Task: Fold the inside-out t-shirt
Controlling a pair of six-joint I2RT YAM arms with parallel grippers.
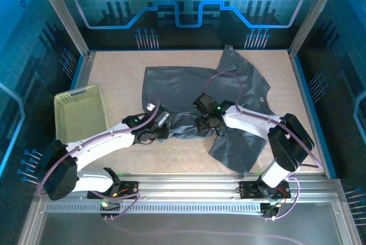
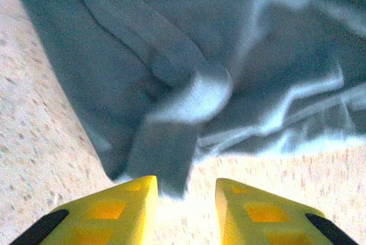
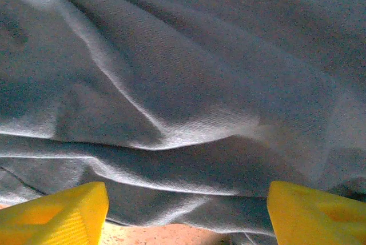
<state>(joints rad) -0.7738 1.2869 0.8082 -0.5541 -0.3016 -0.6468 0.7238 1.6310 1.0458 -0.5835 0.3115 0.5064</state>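
Leaning inward, both arms (image 1: 108, 137) (image 1: 251, 120) crouch over t-shirt (image 1: 189, 85)

Bare tabletop (image 1: 114, 68) lies open at 10 to 11 o'clock and along the near edge at 6 o'clock; the crumpled t-shirt (image 1: 189, 85) covers the centre out to 1 o'clock, while a mesh basket (image 1: 80, 111) blocks the left edge at 9 o'clock.

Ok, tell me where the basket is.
In the top view the basket sits at the left edge of the table, just left of the left arm, clear of the t-shirt spread mid-table.
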